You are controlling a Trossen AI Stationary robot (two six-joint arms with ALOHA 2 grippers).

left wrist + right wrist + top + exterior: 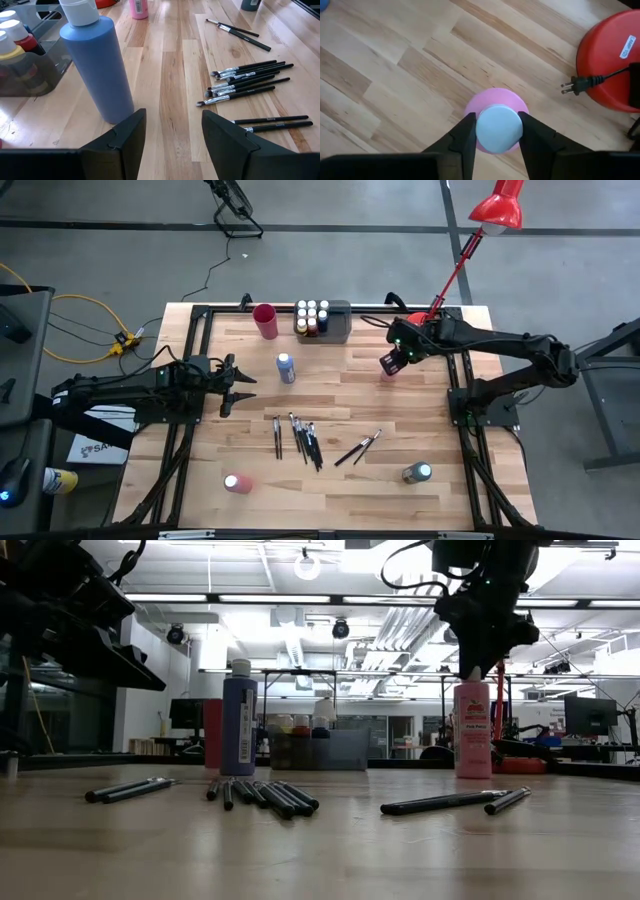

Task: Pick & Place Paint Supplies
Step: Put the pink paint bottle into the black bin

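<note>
Closing my right tool point(495, 131) on the pink bottle point(496, 100) from straight above; fingers point(465, 135) sit against both sides of its pale cap point(499, 127), so I read it as pinching the cap, bottle upright on the surface point(340, 395) near the right edge. A top grab suits a drop into the grey tray point(337, 322), which already holds several small bottles. Left tool point(172, 137) hangs spread and empty just short of the blue bottle point(97, 70), probably lined up as the next pick. Brushes point(303, 438) lie loose mid-surface, two more point(358, 448) off to the right, another pink bottle point(237, 483) and a grey-green one point(416, 473) near the front edge. Red cup point(265, 320) beside the tray. Red lamp point(497, 210) standing at the right rear corner. Concrete floor around, yellow cable point(85, 320) on the left; open workshop with ceiling lights behind.
</note>
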